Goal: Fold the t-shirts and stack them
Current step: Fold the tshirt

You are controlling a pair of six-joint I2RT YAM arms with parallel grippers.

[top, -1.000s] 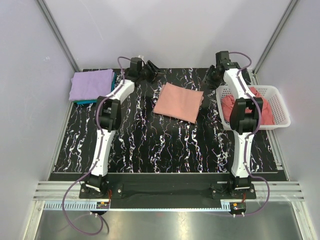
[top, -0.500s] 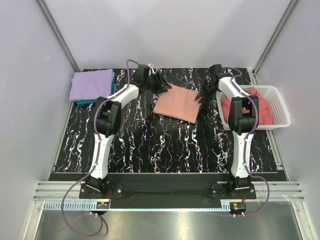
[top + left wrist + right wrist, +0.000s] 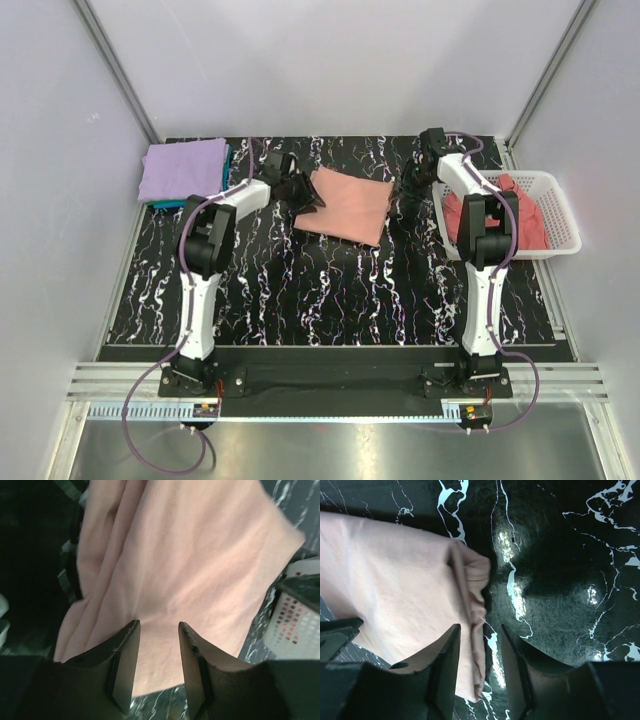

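Observation:
A folded salmon-pink t-shirt (image 3: 345, 203) lies at the back middle of the table. My left gripper (image 3: 306, 194) is open at its left edge; in the left wrist view the jaws (image 3: 159, 625) stand apart over the cloth (image 3: 200, 555), holding nothing. My right gripper (image 3: 405, 200) is open at the shirt's right edge; in the right wrist view its jaws (image 3: 480, 627) straddle the layered folded edge of the shirt (image 3: 395, 590). A folded lavender t-shirt (image 3: 182, 168) lies on a teal one (image 3: 170, 204) at the back left. Crumpled rose-pink t-shirts (image 3: 525, 226) fill the basket.
The white lattice basket (image 3: 563, 198) stands at the back right, close to the right arm; its corner shows in the left wrist view (image 3: 295, 625). The black marbled table (image 3: 330, 290) stretches in front of the shirt. Grey walls close in the back and sides.
Both grippers came in from the back corners and down to the salmon-pink shirt's left and right edges. The shirt has shifted slightly to the left.

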